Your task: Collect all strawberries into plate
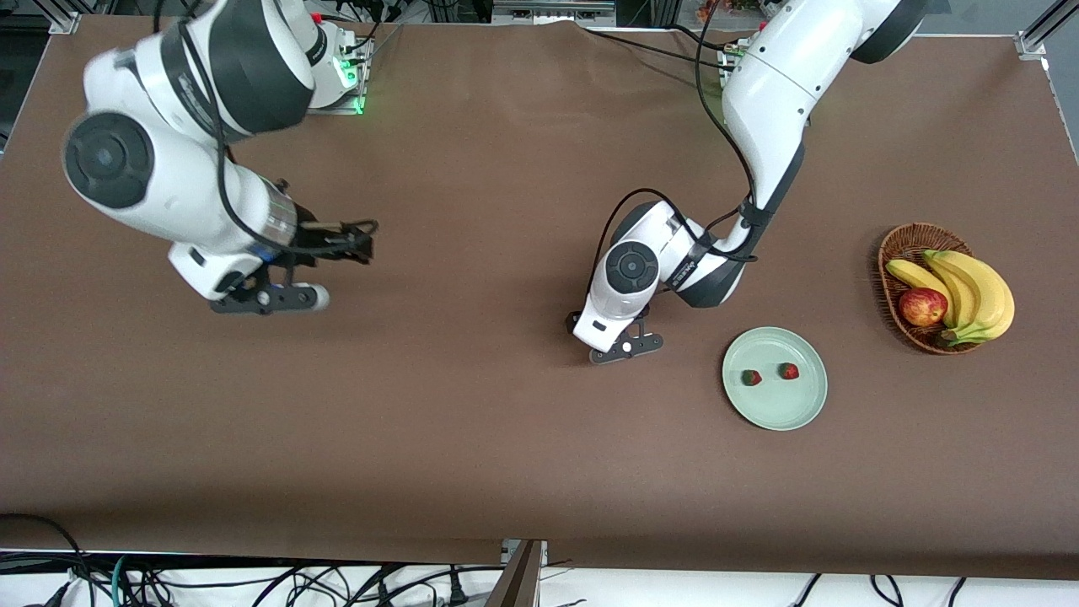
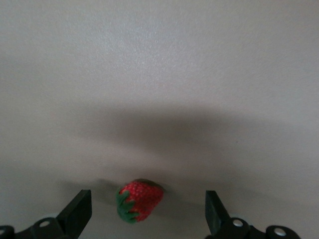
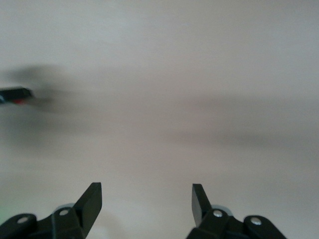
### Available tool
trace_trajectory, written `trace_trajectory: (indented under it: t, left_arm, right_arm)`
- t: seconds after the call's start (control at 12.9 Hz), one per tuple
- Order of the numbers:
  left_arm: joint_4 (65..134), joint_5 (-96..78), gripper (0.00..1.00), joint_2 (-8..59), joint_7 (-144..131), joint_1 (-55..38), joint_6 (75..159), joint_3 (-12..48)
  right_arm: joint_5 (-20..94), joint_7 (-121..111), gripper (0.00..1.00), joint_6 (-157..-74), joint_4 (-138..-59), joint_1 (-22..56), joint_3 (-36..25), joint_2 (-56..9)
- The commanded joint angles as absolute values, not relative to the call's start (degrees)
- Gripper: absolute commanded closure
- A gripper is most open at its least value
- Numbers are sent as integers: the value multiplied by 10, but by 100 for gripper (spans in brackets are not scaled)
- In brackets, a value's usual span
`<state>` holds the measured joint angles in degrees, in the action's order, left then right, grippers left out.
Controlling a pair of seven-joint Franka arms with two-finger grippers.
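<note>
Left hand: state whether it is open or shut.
Open. The left hand has its fingers spread wide on either side of a strawberry lying on the table.

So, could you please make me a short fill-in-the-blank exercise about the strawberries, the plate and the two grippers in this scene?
1. The plate already holds ___ strawberries.
2. The third strawberry lies on the table between the ___ fingers of the left gripper.
3. The right gripper is open and holds ___.
4. The apple and bananas lie in the ___.

Missing words: two; open; nothing; basket
</note>
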<state>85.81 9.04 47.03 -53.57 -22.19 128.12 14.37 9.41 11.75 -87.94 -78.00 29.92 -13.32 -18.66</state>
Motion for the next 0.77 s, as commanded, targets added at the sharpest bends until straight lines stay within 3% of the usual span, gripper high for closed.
trace_trajectory:
  t: [0.0, 0.08, 0.39, 0.54, 0.7]
  left_arm:
    - [863, 105, 22, 468, -546, -226, 1286, 137]
    - [863, 105, 40, 473, -546, -227, 1286, 136]
    - [875, 105, 79, 472, -545, -224, 1284, 137]
    - [873, 105, 79, 464, -538, -212, 1277, 136]
    - [868, 105, 79, 445, -505, -184, 1266, 135]
  right_arm:
    - [62, 44, 19, -889, -907, 306, -161, -78]
    - [62, 24, 18, -878, -910, 306, -170, -63]
    - [62, -39, 15, -850, -897, 299, -195, -47]
    - [62, -61, 14, -854, -896, 266, -183, -53]
    - [39, -69, 10, -852, -903, 195, -114, -27]
